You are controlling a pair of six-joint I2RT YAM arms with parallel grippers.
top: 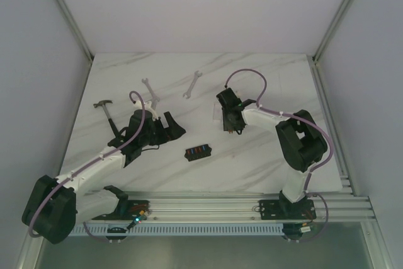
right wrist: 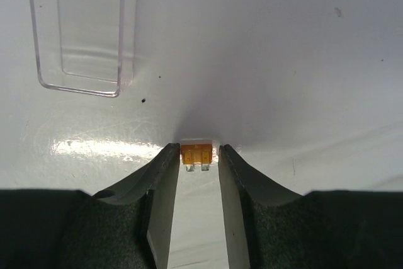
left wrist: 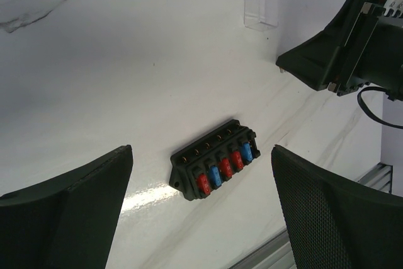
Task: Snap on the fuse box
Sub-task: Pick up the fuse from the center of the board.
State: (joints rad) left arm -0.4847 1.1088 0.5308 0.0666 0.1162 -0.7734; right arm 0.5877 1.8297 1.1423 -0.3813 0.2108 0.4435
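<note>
Spotting the fuse box [top: 198,152] flat on the glossy white marbled counter [top: 264,80]: black rectangular plastic, uncovered, holding a row of tiny red and blue fuses [left wrist: 223,168]. Left of the fuse box, catching the left tool [left wrist: 201,150] spread wide, matte mesh-textured fingers [left wrist: 340,218] gripping nothing. Beyond the fuse box to the right, finding the right tool [right wrist: 199,150] narrowed around a small amber fuse [right wrist: 196,154]; pinching or merely flanking, cannot tell. Also beyond the fuse box, noting a thin clear rectangular cover [right wrist: 79,36] lying flat.
</note>
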